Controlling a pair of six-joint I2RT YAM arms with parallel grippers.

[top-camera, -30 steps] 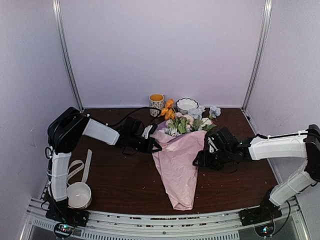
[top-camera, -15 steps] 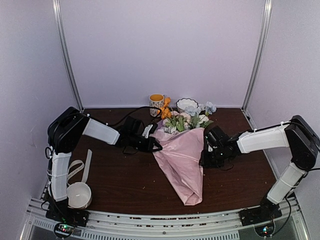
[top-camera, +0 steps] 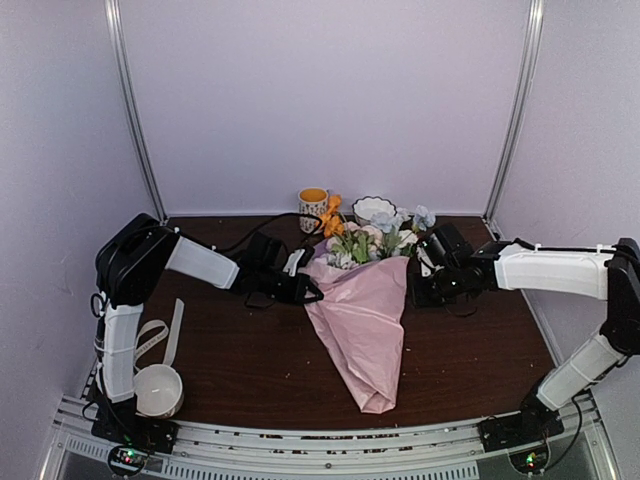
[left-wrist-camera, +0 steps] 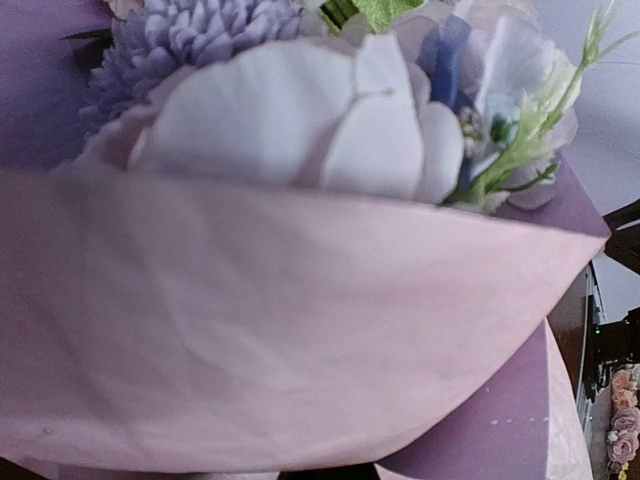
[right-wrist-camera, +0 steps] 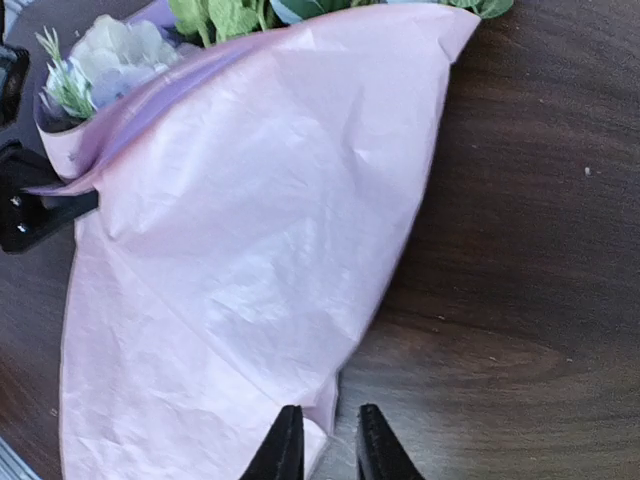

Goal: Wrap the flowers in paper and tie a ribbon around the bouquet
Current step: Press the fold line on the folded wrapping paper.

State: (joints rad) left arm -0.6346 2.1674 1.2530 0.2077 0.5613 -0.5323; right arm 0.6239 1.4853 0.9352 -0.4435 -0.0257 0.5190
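Pale lilac walls [top-camera: 320,100], dark wooden table [top-camera: 230,360]

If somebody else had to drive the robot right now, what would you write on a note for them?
Left gripper: shut on the paper, at the cone's upper left edge.
Right gripper: fingers a narrow gap apart at the paper's right edge; I cannot tell if it grips.
Flowers: inside the pink cone on the table, blooms toward the back wall, narrow end toward the arms.
Ribbon: loose at the near left, beside the white bowl, nothing holding it.
Done: the paper is round the flowers.
Left: fetch the ribbon and tie it round the cone.
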